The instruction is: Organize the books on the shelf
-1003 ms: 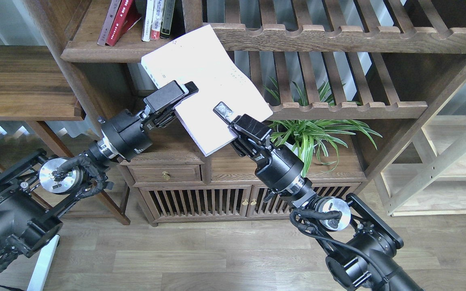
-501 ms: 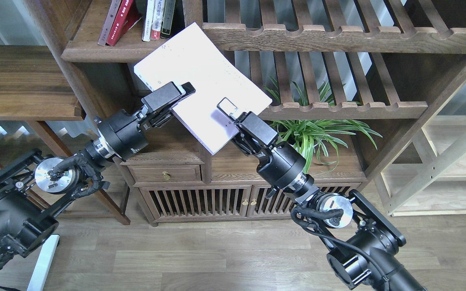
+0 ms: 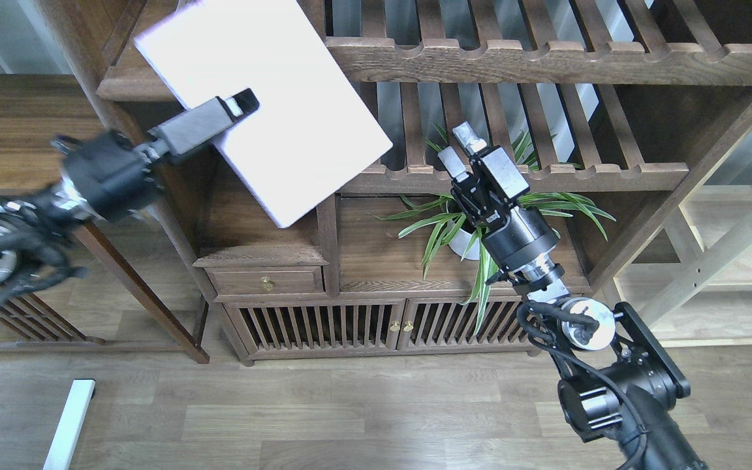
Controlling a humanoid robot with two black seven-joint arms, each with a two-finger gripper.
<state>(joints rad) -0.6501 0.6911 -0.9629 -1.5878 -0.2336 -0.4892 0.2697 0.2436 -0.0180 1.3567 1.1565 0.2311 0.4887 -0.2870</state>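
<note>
Left arm: it is coming in from the left side and looking blurry.
Left gripper [image 3: 240, 104]: it is pinching the left edge of the white book, with one finger lying across the cover. It is closed tight on the book.
White book [image 3: 291, 111]: it is hanging in the air, tilted, with its top corner up by the shelf and its bottom corner pointing down over the little drawer [image 3: 265, 281]. It is covering most of the shelf, so I cannot tell what is standing behind it.
Shelf [image 3: 118, 81]: it is the flat dark-brown board at the top left. Only its left end is showing beside the book.
Slatted racks [image 3: 546, 62]: they are running across the top and the middle, to the right of the book.
Plant [image 3: 454, 222]: it is sitting in a white pot on the cabinet, just behind the right gripper.
Right gripper [image 3: 461, 149]: it is pointing up, well apart from the book. Its two fingers are spread a little and holding nothing.
</note>
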